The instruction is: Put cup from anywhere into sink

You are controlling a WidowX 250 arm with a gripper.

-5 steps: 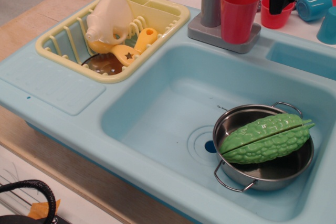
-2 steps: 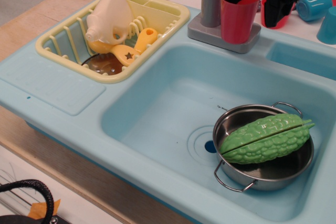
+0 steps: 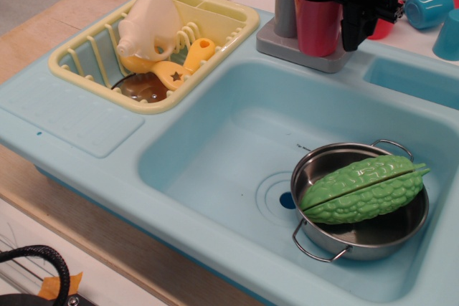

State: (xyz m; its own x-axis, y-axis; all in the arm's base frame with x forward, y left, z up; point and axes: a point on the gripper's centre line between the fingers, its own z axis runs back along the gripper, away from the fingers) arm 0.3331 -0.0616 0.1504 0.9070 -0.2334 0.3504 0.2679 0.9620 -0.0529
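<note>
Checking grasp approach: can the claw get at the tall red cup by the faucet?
Probably yes. The claw already straddles the cup's right wall from above, one finger on each side; the faucet stands close on one side.

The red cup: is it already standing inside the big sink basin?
No. The red cup stands on the grey faucet base behind the sink, with the gripper straddling its right wall.

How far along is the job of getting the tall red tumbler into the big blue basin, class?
Done: the black gripper has its fingers either side of the tall red plastic tumbler's right wall. In hand: the grasp; whether the jaws are shut is unclear. Left: the tumbler stands on the grey faucet base, outside the light blue plastic sink, so lifting, carrying and releasing remain.
</note>
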